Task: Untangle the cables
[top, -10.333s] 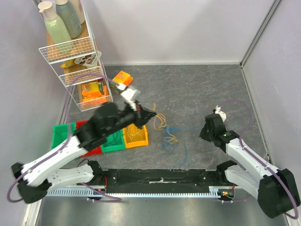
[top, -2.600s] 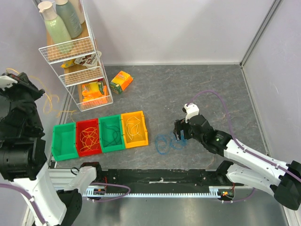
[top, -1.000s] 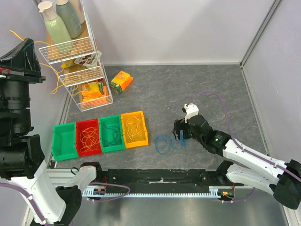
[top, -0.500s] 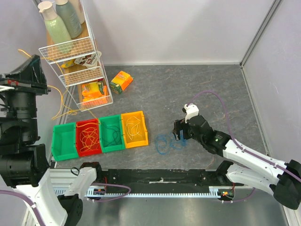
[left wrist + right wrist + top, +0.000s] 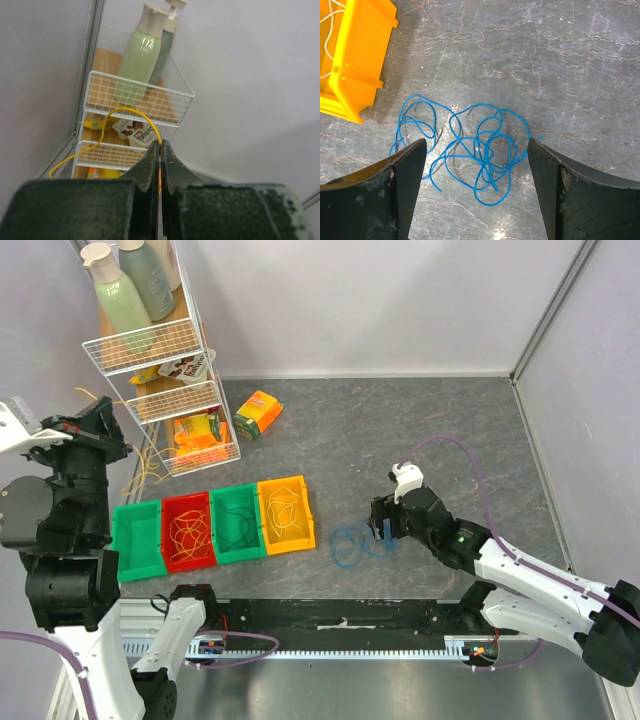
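Left arm [image 5: 60, 520] has dropped since a second ago. It was up by the top shelf and is now level with the lower baskets of the wire rack [image 5: 150, 345]. Left jaws are pressed together on the yellow cable [image 5: 127, 111], pinched right at the tips. The rest of it arcs away and dangles in the air beside the rack, off the tabletop [image 5: 430, 430].

Ten seconds back that cable lay mixed with the blue one near the bins, so yellow is now pulled free.

Right arm [image 5: 520, 565] has barely moved in the last couple of seconds. Right jaws are spread wide and empty, hovering astride the blue cable [image 5: 485, 145]. Blue lies alone on the tabletop, a loose knot of loops just right of the yellow bin [image 5: 310, 515], not touching it.

My read: yellow goes to the empty leftmost green bin next. Blue is the last one out and looks looped on itself.

Red bin [image 5: 192, 562] holds orange loops, the green bin [image 5: 240, 557] beside it holds dark green ones, and the leftmost green bin [image 5: 137, 538] looks empty.

Surface is grey, marbled and flat. An orange packet [image 5: 258, 412] lies near the rack. Pale plain walls surround the tabletop, with bottles [image 5: 128, 295] on the rack's top shelf.
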You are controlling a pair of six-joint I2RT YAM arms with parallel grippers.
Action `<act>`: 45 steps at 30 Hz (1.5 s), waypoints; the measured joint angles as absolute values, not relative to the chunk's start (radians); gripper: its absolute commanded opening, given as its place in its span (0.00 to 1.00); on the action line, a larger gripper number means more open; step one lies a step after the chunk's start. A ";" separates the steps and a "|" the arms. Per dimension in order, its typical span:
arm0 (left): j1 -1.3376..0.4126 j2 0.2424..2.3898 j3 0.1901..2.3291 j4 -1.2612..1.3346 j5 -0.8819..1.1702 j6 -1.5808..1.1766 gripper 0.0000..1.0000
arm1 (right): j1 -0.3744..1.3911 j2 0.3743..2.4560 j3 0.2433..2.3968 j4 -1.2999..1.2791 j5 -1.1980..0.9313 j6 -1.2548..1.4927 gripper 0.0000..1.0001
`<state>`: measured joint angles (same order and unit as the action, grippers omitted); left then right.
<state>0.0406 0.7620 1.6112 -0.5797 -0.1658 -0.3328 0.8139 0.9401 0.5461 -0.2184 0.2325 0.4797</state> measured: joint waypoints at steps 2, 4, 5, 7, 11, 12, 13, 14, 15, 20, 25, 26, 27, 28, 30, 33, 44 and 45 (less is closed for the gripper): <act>0.030 0.748 1.567 -0.582 -0.183 -0.333 0.02 | 0.814 0.939 0.546 -0.218 0.233 0.480 0.89; 0.024 0.736 1.525 -0.592 -0.197 -0.333 0.02 | 0.814 0.939 0.546 -0.218 0.233 0.480 0.89; 0.022 0.730 1.500 -0.596 -0.207 -0.333 0.02 | 0.814 0.939 0.546 -0.218 0.233 0.480 0.89; 0.020 0.725 1.466 -0.599 -0.218 -0.333 0.02 | 0.814 0.939 0.546 -0.218 0.232 0.480 0.89; 0.018 0.702 1.375 -0.596 -0.258 -0.332 0.02 | 0.814 0.939 0.546 -0.218 0.233 0.480 0.89; 0.017 0.694 1.346 -0.596 -0.268 -0.332 0.02 | 0.814 0.939 0.546 -0.218 0.232 0.480 0.89; 0.017 0.689 1.328 -0.598 -0.276 -0.333 0.02 | 0.814 0.939 0.546 -0.218 0.233 0.480 0.89; 0.017 0.684 1.309 -0.598 -0.286 -0.332 0.02 | 0.814 0.939 0.546 -0.218 0.232 0.481 0.89; 0.017 0.680 1.294 -0.598 -0.295 -0.332 0.02 | 0.814 0.939 0.546 -0.218 0.232 0.482 0.89; 0.015 0.673 1.282 -0.597 -0.345 -0.330 0.02 | 0.814 0.939 0.546 -0.218 0.233 0.483 0.89; 0.014 0.671 1.329 -0.599 -0.391 -0.309 0.02 | 0.814 0.939 0.546 -0.218 0.232 0.484 0.89; 0.014 0.671 1.345 -0.599 -0.397 -0.305 0.02 | 0.814 0.939 0.546 -0.218 0.232 0.485 0.89; 0.014 0.671 1.361 -0.598 -0.406 -0.302 0.02 | 0.814 0.939 0.546 -0.218 0.232 0.487 0.89; 0.014 0.671 1.374 -0.597 -0.413 -0.299 0.02 | 0.814 0.939 0.546 -0.218 0.232 0.487 0.89; 0.014 0.669 1.394 -0.597 -0.422 -0.295 0.02 | 0.814 0.939 0.546 -0.218 0.231 0.487 0.89; 0.014 0.662 1.400 -0.597 -0.429 -0.290 0.02 | 0.814 0.940 0.546 -0.218 0.229 0.487 0.89; -0.019 0.641 1.281 -0.608 -0.387 -0.303 0.02 | 0.814 0.940 0.546 -0.218 0.224 0.490 0.89; -0.019 0.641 1.262 -0.611 -0.383 -0.307 0.02 | 0.814 0.940 0.546 -0.218 0.224 0.490 0.89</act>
